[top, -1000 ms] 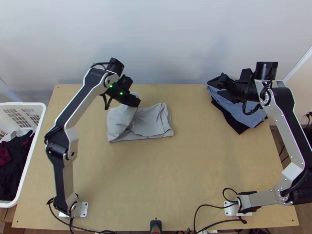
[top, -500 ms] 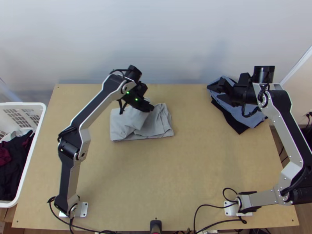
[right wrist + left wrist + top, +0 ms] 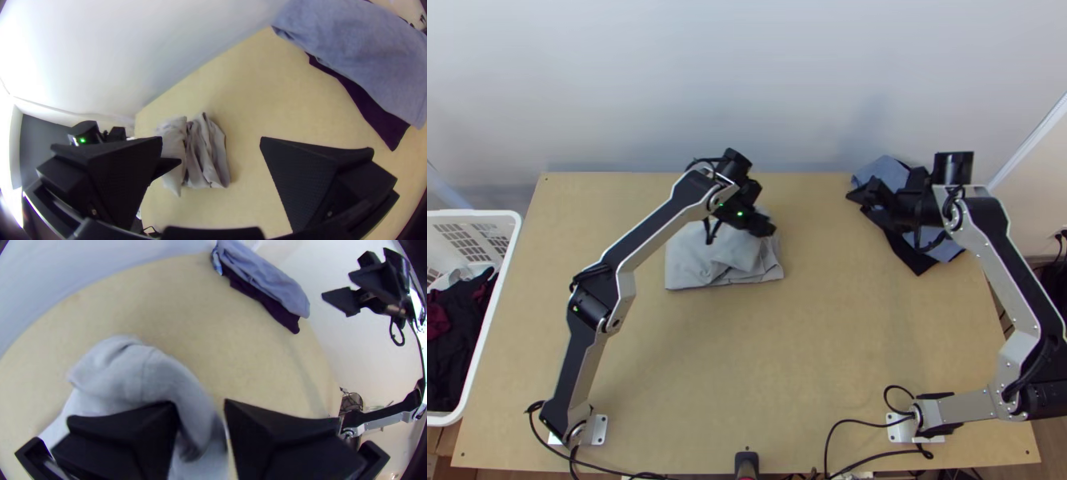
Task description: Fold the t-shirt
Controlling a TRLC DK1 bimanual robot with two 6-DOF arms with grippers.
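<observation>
Left hand (image 3: pixel 765 227) straddles grey t-shirt (image 3: pixel 151 373) in wrist view.

A folded blue-grey cloth (image 3: pixel 887 170) is lying over a flat dark cloth (image 3: pixel 912 259) on the light wooden desk (image 3: pixel 787 360). A white plastic basket (image 3: pixel 485 320) is holding black and maroon clothes (image 3: pixel 459 344).

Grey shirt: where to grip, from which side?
I'd pinch the grey shirt by its near edge, right gripper coming from the near side: that edge runs nearly straight along the table, while the left gripper is at the far part.
</observation>
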